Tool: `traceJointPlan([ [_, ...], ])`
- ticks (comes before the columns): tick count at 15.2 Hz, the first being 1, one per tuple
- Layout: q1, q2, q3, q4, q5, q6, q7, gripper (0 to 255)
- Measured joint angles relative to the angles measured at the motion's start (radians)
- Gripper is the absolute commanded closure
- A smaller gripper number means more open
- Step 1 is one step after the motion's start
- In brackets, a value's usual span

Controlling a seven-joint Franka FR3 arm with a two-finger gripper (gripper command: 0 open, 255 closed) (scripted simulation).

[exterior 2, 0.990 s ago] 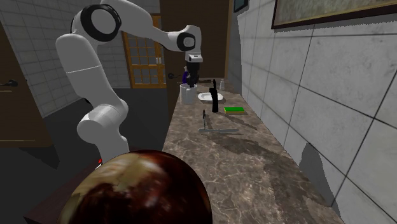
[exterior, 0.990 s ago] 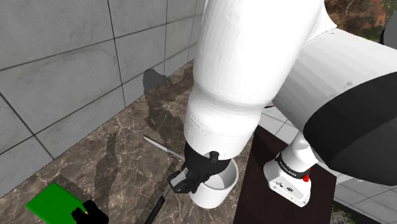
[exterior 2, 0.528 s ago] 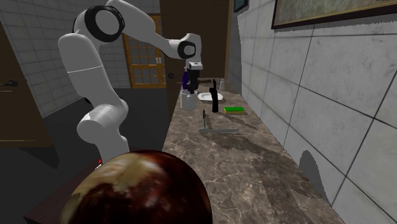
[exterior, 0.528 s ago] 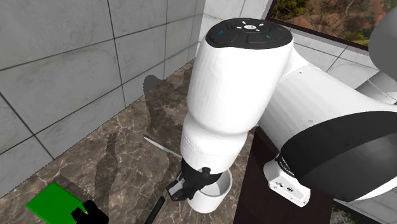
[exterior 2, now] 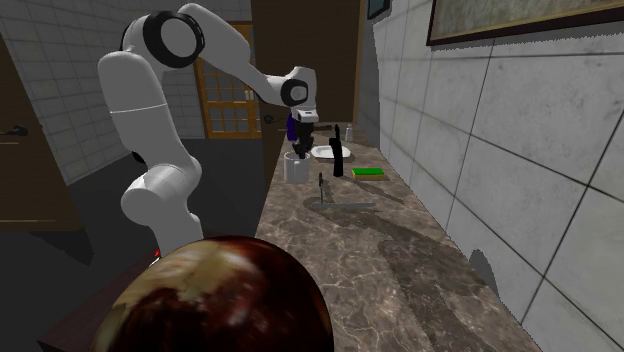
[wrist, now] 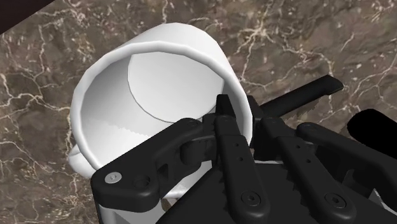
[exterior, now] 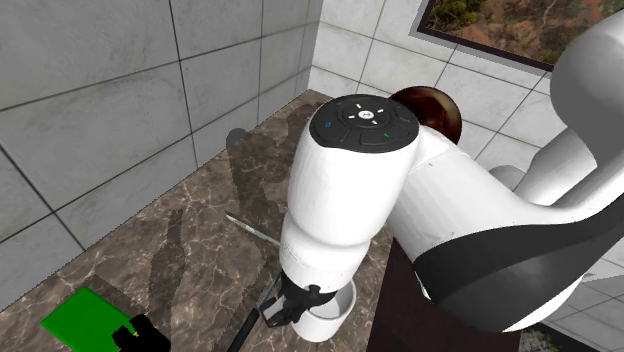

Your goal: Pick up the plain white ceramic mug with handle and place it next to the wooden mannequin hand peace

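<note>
My gripper is shut on the rim of the plain white mug, one finger inside the wall and one outside. In the shoulder view the mug hangs under the hand at the counter's near edge, partly hidden by the arm. The second exterior view shows the mug low over the marble counter, with the gripper on top of it. I cannot tell whether it touches the counter. A dark mannequin hand stands upright just beyond it, also visible as a black shape beside the green block.
A flat green block lies by the tiled wall. A knife and a black-handled tool lie on the counter beside the mug. A white dish sits behind the mannequin hand. A dark red-brown ball stands at the counter's end away from the mug.
The arm has come down and carried the mug lower, closer to the counter surface. The grip on the rim is unchanged.
</note>
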Motion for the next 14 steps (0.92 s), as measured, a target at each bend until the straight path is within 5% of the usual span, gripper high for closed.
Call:
traceJointPlan([
  [14, 0.001, 0.096, 0.018, -0.074, -0.079, 0.142, 0.059, 255],
])
